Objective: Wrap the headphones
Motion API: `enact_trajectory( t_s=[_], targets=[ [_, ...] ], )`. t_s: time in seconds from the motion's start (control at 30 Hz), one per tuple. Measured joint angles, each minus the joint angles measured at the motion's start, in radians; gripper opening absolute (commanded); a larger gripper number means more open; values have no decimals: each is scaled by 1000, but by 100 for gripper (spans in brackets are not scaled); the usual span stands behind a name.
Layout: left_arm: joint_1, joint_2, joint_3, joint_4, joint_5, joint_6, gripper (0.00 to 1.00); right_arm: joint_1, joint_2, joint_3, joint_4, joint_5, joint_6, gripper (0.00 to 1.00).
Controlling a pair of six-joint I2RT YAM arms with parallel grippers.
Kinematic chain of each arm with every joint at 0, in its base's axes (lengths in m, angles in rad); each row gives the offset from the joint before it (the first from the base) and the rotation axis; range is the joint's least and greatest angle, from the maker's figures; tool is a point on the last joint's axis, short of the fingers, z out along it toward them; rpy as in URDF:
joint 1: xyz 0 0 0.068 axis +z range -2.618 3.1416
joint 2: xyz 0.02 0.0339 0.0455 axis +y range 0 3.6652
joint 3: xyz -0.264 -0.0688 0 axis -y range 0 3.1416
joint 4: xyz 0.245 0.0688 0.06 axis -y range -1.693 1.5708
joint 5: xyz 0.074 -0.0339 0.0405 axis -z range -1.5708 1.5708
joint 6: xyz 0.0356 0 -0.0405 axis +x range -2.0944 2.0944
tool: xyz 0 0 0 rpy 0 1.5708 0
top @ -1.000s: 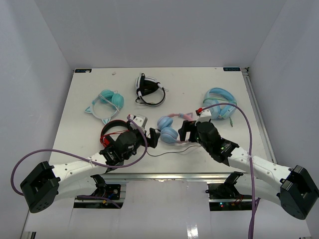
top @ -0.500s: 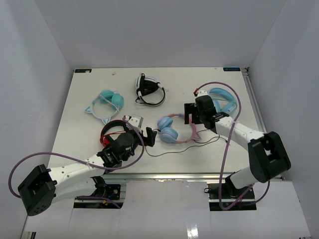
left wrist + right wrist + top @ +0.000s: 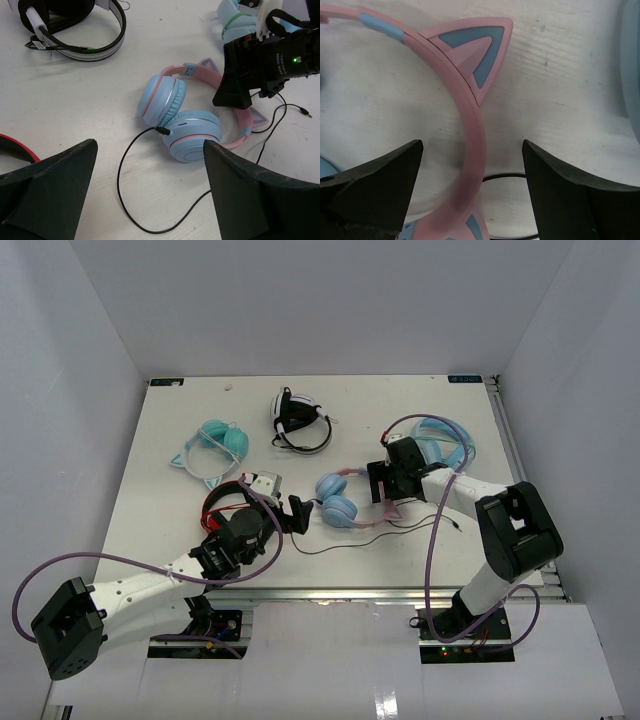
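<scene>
The headphones [image 3: 338, 499] lie mid-table, with a pink cat-eared headband [image 3: 470, 100] and light blue ear cups [image 3: 192, 135]. Their thin black cable [image 3: 122, 200] loops toward the near edge and runs right to a loose jack [image 3: 305, 114]. My left gripper [image 3: 297, 512] is open and empty, just left of the ear cups; in the left wrist view [image 3: 150, 150] the cable loop lies between its fingers. My right gripper [image 3: 386, 487] is open, low over the headband; in the right wrist view [image 3: 472, 150] its fingers straddle the band without closing on it.
A teal pair with a white band [image 3: 215, 448] and a black-and-white pair [image 3: 298, 422] lie at the back. An all-light-blue pair [image 3: 445, 445] is behind my right gripper. A red-and-black pair [image 3: 225, 505] lies under my left arm.
</scene>
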Motion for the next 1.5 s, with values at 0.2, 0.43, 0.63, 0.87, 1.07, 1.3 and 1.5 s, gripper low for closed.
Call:
enact_trajectory(
  t_s=[0.2,0.43,0.63,0.87,1.07,1.3,1.5],
  targets=[
    [0,0,-2,0,0,0,98,0,27,6,-2,-3,-14,85],
    [0,0,-2,0,0,0,98,-2,37,14,-4,-20,-27,84],
    [0,0,-2,0,1,0,98,-4,56,39,-25,-22,-28,80],
    [0,-1,-2,0,1,0,98,-3,82,64,-19,-22,-53,57],
    [0,-2,-3,0,3,-1,98,14,115,99,-11,-6,-60,11],
    [0,-55,-3,-33,27,-57,97,31,98,101,1,-38,-44,8],
    [0,-251,47,-146,166,-123,98,41,-97,53,-11,-96,-52,8]
  ],
)
